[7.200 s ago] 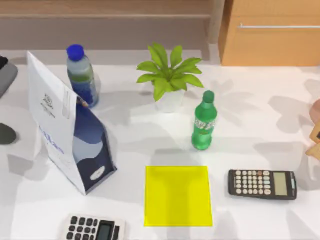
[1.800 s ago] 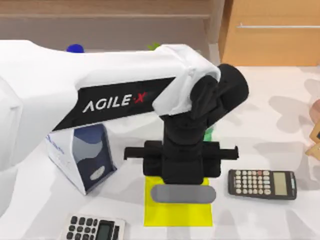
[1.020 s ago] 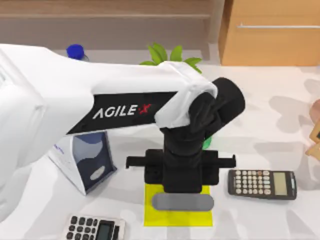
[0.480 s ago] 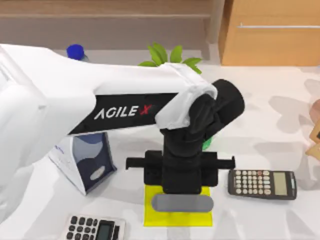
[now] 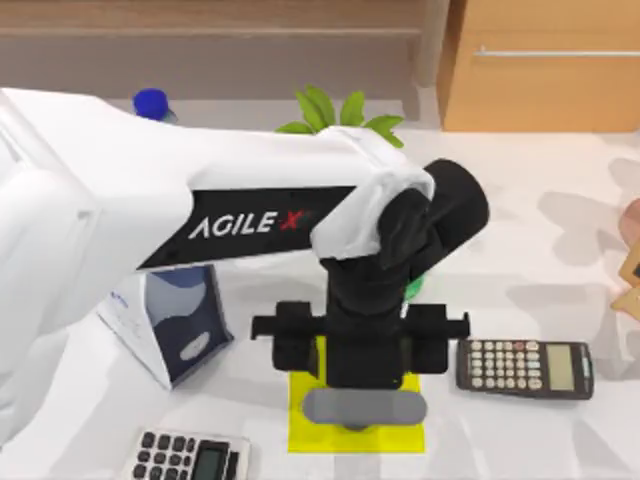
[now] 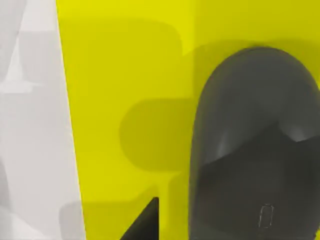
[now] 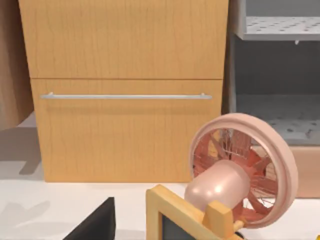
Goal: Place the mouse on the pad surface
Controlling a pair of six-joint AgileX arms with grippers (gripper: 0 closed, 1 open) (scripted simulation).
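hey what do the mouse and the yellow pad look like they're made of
The mouse looks like smooth dark grey plastic, judging by the soft sheen on its rounded shell. The pad is flat, matte and uniformly yellow, perhaps rubber or fabric; it's hard to tell which.

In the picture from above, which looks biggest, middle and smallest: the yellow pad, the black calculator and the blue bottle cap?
1. The pad, though the left arm covers part of it.
2. The black calculator.
3. The blue bottle cap, partly hidden behind the arm.

Wooden drawer cabinet [image 7: 125, 90] behind white table [image 5: 560, 260]
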